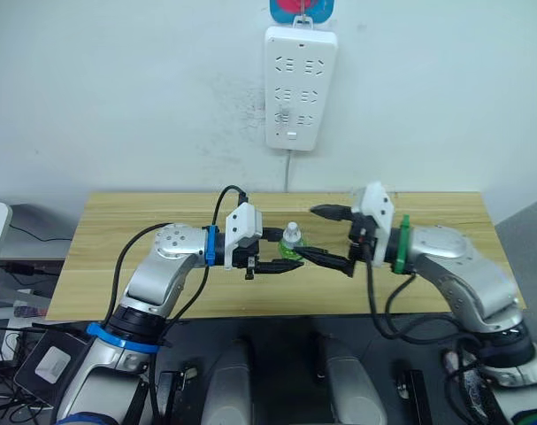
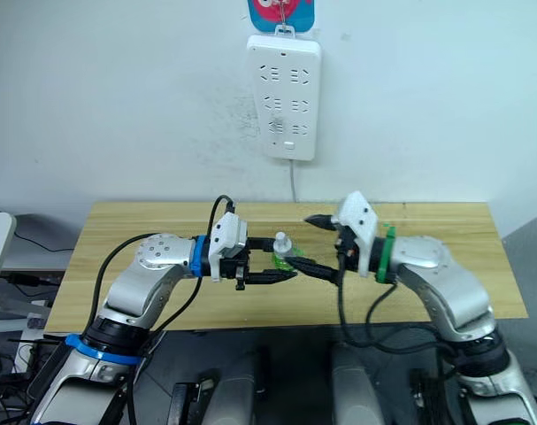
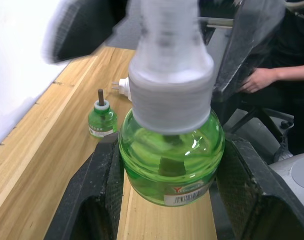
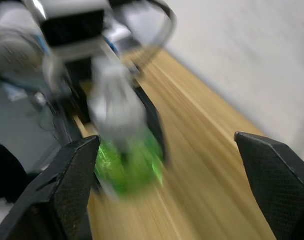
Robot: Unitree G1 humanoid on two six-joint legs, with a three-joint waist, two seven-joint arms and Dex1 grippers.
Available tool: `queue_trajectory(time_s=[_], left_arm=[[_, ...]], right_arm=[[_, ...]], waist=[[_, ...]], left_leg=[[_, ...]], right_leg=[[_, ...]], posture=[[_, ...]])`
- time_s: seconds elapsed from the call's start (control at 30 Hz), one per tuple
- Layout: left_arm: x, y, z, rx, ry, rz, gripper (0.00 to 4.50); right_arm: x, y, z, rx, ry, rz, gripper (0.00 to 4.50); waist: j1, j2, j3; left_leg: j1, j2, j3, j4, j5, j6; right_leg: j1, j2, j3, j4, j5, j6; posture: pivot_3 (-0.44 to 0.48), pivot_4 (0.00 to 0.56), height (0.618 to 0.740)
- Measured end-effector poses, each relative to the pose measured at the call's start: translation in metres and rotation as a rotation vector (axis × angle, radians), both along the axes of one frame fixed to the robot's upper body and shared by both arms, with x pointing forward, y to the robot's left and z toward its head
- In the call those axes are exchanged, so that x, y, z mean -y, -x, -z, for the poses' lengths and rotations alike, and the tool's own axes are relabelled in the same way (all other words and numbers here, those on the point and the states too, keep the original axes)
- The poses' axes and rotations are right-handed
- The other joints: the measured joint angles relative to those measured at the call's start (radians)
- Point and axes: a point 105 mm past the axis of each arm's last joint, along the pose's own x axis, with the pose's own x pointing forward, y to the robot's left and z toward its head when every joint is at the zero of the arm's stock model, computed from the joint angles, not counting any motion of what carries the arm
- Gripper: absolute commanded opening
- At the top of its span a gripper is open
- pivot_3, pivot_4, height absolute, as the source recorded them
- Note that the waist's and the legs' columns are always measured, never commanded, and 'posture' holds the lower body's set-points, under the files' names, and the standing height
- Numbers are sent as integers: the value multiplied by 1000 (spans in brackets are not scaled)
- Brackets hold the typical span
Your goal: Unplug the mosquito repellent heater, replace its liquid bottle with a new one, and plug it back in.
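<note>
The left gripper (image 1: 281, 263) clamps a round green liquid bottle with a white cap (image 3: 171, 150) between its two black fingers (image 3: 99, 195) above the light wooden table (image 1: 118, 266). The right gripper (image 1: 332, 237) faces it with its jaws spread wide, one finger above and one below the bottle's level, not touching it. The small white rounded plastic heater (image 3: 123, 86) lies on the table with prongs showing, beside a second green bottle with a bare dark wick (image 3: 102, 118). A long white power strip (image 1: 298, 87) hangs on the wall.
</note>
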Motion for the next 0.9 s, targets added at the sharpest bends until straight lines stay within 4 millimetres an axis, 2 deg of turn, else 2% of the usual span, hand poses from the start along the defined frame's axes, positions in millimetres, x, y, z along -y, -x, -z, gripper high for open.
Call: queue_trajectory(time_s=[0.03, 0.1, 0.23, 0.33, 0.43, 0.63, 0.77, 0.8, 0.9], left_arm=[[0, 0, 0, 0, -1, 0, 2219], [0, 0, 0, 2, 0, 3, 2219], [1, 1, -1, 10, 4, 12, 2219], [2, 2, -2, 12, 3, 19, 2219], [3, 1, -4, 18, 3, 26, 2219], [3, 1, -4, 17, 5, 27, 2219], [1, 2, 0, -6, -2, 16, 2219], [1, 2, 1, -8, -1, 17, 2219], [1, 3, 2, -10, -1, 16, 2219]], right_arm=[[6, 2, -2, -9, 2, -5, 4490], [4, 11, -8, -34, -23, -54, 4490], [-17, 24, -19, -135, -158, -145, 4490], [-31, 17, -31, -143, -206, -125, 4490], [-38, 11, -38, -158, -228, -110, 3931], [-43, 9, -22, -202, -163, -112, 1690], [-44, 11, -27, -157, -152, -142, 433], [-44, 11, -27, -150, -149, -145, 266], [-45, 13, -27, -130, -135, -155, 256]], waist=[[-2, 0, 0], [-6, 0, 0], [-16, 0, -1], [-16, 0, -1], [-11, 0, -1], [-4, 0, -1], [-6, 0, -1], [-5, 0, -1], [-5, 0, -1]], left_leg=[[0, 0, 0, 0, 0, 0], [1, 1, 0, 0, 0, 0], [1, 2, -1, 0, 0, 0], [1, 2, 0, 0, 0, 0], [0, 1, -1, 0, 0, 0], [0, 1, -1, 0, 0, 0], [0, 1, -1, 0, 0, 0], [0, 1, -2, 0, 0, 0], [0, 1, -2, 0, 0, 0]], right_leg=[[0, 0, 0, 0, 0, 0], [0, 1, 0, 1, 0, 0], [0, 3, 0, 1, 0, 0], [0, 2, 0, 1, 0, 0], [0, 2, 0, 0, 0, 0], [0, 1, 0, 0, 0, 0], [0, 2, 0, 0, 0, 0], [0, 2, -1, 0, 0, 0], [0, 2, 0, 0, 0, 0]], posture=[[-123, 285, 740], [-127, 287, 740], [-125, 290, 740], [-125, 291, 740], [-121, 293, 740], [-112, 296, 740], [-107, 299, 740], [-107, 299, 740], [-105, 301, 740]])
